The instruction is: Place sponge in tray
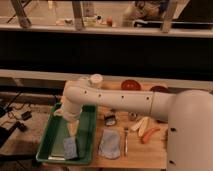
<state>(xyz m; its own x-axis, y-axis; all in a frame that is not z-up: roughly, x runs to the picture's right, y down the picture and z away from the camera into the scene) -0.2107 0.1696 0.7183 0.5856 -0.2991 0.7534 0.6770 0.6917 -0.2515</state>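
Observation:
A small blue-grey sponge point(70, 147) lies flat inside the green tray point(54, 135) at the left end of the wooden table. My white arm reaches from the right across the table and bends down over the tray. My gripper point(71, 126) hangs inside the tray area, just above and behind the sponge. It does not touch the sponge.
A larger blue-grey cloth-like item point(110, 144) lies on the table right of the tray, with a thin utensil point(126, 142) beside it. A small dark object point(110, 120), a pale banana-like item point(141, 124), an orange item point(151, 134), a white cup point(95, 80) and two red bowls point(130, 85) stand further back.

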